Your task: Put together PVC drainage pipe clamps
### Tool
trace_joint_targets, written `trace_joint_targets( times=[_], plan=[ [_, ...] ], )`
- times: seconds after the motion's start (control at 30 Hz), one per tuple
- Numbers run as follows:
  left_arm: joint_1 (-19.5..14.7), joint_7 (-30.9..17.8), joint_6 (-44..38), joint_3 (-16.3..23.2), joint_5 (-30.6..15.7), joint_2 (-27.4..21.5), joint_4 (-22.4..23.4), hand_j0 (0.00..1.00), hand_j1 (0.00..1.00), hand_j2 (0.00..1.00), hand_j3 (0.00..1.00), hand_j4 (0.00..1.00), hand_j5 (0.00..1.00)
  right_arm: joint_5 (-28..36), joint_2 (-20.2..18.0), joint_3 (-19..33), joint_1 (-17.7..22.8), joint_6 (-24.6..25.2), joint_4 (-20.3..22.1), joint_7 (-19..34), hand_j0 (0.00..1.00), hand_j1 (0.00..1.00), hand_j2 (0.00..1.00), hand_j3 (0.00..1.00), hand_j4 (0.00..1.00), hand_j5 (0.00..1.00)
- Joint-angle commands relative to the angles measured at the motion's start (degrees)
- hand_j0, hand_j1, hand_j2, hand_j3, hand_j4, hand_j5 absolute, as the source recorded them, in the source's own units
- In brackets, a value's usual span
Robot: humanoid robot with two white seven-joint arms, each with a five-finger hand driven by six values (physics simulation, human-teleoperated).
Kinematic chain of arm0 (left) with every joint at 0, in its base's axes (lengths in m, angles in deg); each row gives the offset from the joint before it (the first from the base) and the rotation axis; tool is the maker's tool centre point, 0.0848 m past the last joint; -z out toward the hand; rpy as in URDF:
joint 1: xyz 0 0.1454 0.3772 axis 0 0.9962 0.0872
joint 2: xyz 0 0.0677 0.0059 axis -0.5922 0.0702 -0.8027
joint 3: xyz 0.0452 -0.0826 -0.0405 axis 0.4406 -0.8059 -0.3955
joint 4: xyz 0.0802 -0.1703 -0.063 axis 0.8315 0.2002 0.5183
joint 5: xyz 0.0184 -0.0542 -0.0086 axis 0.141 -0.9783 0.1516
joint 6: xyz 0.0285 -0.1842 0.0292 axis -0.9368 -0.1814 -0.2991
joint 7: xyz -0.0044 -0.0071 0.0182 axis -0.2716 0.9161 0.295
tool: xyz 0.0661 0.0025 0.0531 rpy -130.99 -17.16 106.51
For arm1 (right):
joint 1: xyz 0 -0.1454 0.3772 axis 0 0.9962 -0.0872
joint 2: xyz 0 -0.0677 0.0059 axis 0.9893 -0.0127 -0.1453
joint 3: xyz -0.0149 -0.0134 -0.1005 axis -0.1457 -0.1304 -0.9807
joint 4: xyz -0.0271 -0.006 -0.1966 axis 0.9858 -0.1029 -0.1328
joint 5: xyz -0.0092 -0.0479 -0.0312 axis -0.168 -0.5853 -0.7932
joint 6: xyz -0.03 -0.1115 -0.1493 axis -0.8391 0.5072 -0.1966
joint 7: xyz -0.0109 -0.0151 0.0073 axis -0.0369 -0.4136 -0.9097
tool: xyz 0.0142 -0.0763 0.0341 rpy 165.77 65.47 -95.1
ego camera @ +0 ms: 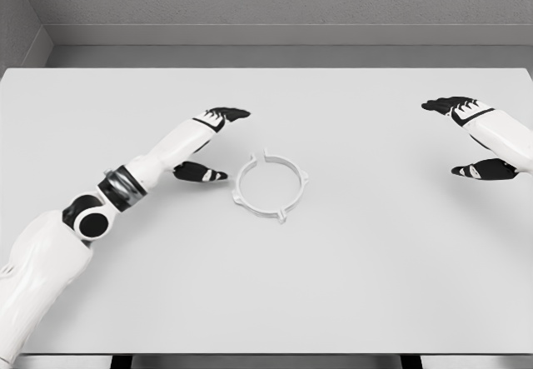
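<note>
A white ring-shaped pipe clamp (270,186) with small tabs on its rim lies flat on the white table (266,286), just left of the middle. My left hand (218,144) hovers just left of the clamp, fingers spread, thumb (200,172) pointing toward the ring's left edge and not touching it. It holds nothing. My right hand (468,138) sits far to the right near the table's edge, fingers spread and empty, well apart from the clamp.
Beyond the table's far edge is a grey wall (266,2) at the back. The left arm's forearm and elbow joint (92,219) stretch across the lower left of the table.
</note>
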Motion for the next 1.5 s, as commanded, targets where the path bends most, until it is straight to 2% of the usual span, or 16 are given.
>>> trace_joint_targets(
  times=[0.0, 0.17, 0.37, 0.9, 1.47],
  plan=[
    [0.26, 0.04, -0.01, 0.13, -0.46, -2.08, -2.28, 1.00, 1.00, 1.00, 1.00, 1.00, 1.00, 0.43, -0.05, -0.03, 0.00, 0.15, 0.03, -0.03, 1.00, 1.00, 1.00, 1.00, 1.00, 1.00],
    [2.81, 0.04, -0.01, 0.31, -0.38, -3.57, -7.11, 1.00, 1.00, 1.00, 1.00, 1.00, 1.00, 0.43, -0.05, -0.03, 0.00, 0.15, 0.03, -0.03, 1.00, 1.00, 1.00, 1.00, 1.00, 1.00],
    [4.48, 0.04, -0.01, 0.31, -0.20, -4.28, -8.78, 1.00, 1.00, 1.00, 1.00, 1.00, 1.00, 0.43, -0.05, -0.03, 0.00, 0.15, 0.03, -0.03, 1.00, 1.00, 1.00, 1.00, 1.00, 1.00],
    [5.19, -0.05, -0.01, 0.66, 0.24, -3.40, -7.73, 1.00, 1.00, 1.00, 1.00, 1.00, 1.00, 0.43, -0.05, -0.03, 0.00, 0.15, -0.06, -0.03, 1.00, 1.00, 1.00, 1.00, 1.00, 1.00],
    [4.92, -0.05, -0.01, 0.66, 2.44, 0.29, -6.24, 1.00, 1.00, 1.00, 1.00, 1.00, 1.00, 0.43, -0.05, -0.03, 0.00, 0.15, 0.03, -0.03, 1.00, 1.00, 1.00, 1.00, 1.00, 1.00]
  ],
)
